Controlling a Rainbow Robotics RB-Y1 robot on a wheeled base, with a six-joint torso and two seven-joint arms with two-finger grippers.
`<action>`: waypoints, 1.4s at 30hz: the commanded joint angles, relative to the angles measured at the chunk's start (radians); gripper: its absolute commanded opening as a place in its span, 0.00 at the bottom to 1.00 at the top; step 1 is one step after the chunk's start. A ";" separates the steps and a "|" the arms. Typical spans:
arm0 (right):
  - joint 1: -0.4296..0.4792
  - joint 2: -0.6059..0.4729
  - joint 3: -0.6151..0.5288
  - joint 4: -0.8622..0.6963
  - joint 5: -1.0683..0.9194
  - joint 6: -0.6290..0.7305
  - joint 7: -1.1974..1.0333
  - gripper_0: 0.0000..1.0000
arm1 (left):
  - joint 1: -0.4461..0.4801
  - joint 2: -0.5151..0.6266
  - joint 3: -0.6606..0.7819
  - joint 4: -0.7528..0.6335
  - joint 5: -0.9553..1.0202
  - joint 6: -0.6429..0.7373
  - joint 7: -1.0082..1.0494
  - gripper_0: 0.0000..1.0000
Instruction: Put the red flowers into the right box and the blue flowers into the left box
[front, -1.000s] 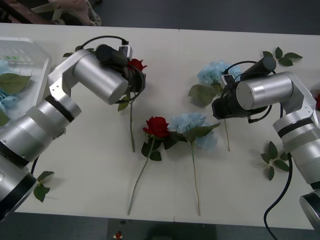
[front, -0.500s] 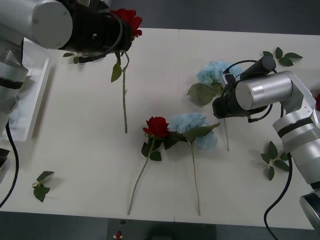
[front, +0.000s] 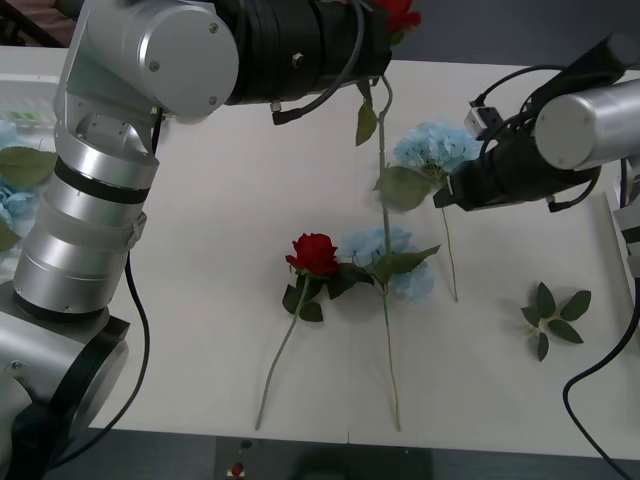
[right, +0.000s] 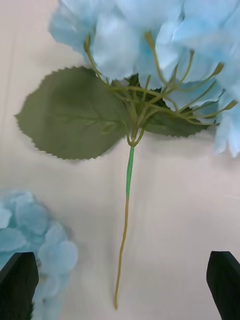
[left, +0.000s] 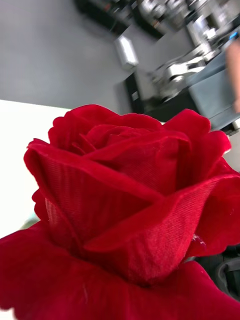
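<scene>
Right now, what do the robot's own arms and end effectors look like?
Both arms are built of rounded, brushed silver cylinder segments with black bands at the joints. The left arm ends in a fat black wrist section with thin black cables looping off it. The right arm has a black wrist, a small white block and black cables. The right end effector has black fingers.

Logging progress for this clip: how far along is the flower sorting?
Done: blue flowers already lie in the left box. In hand: the left claw holds a red rose aloft; the right claw is open above a blue hydrangea. Left: one rose and two hydrangeas on the table.
</scene>
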 joint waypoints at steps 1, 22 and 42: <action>-0.022 -0.008 -0.154 -0.067 -0.090 0.088 0.212 0.98 | -0.029 -0.031 -0.002 -0.032 -0.003 -0.064 -0.035 0.00; -0.024 0.075 -0.581 0.020 -0.665 0.353 0.614 0.98 | -0.065 -0.138 -0.062 0.046 -0.009 -0.295 0.006 0.00; -0.027 0.083 -0.463 0.106 -0.896 0.233 0.545 0.98 | -0.065 -0.137 -0.070 0.054 -0.001 -0.302 0.008 0.00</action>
